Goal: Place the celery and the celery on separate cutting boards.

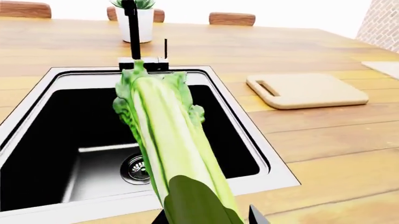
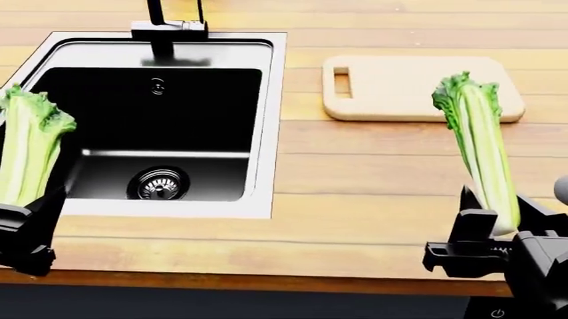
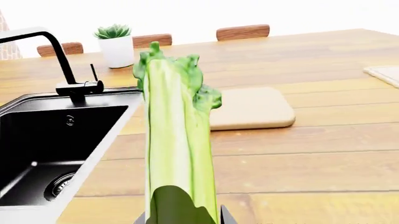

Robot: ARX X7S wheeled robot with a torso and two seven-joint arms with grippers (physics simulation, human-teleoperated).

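Left wrist view: left gripper (image 1: 209,217) clenched on a celery bunch (image 1: 168,144) at its base end, only finger tips visible at frame edge; stalks run out over the black sink (image 1: 37,140) w/ leafy top toward the black faucet (image 1: 132,32). Drain strainer (image 1: 136,169) seen beside the stalks. On the wood countertop (image 1: 324,144), a cutting board (image 1: 305,90) w/ handle slot lies beside the sink; corner of a second pale board (image 1: 383,67) shows further off at frame edge. White pot w/ succulent (image 1: 136,21) behind faucet. Head view: left gripper (image 2: 26,232) holds the left celery (image 2: 26,149) upright-ish, leaves up, at the sink's left edge; right gripper (image 2: 497,232) holds the other celery (image 2: 483,146), leafy top overlapping the slotted board (image 2: 400,90) in this view, well apart from sink (image 2: 222,100); whether it's above or short of the board — can't tell. Right wrist view: right gripper (image 3: 181,217) gripping its celery (image 3: 174,140) near the base, fingers mostly out of frame; board (image 3: 255,109) lies behind the leaves, faucet (image 3: 59,60) & pot (image 3: 115,44) off to one side, another board's corner (image 3: 386,74) at far edge. No readable brands, labels or writing anywhere.
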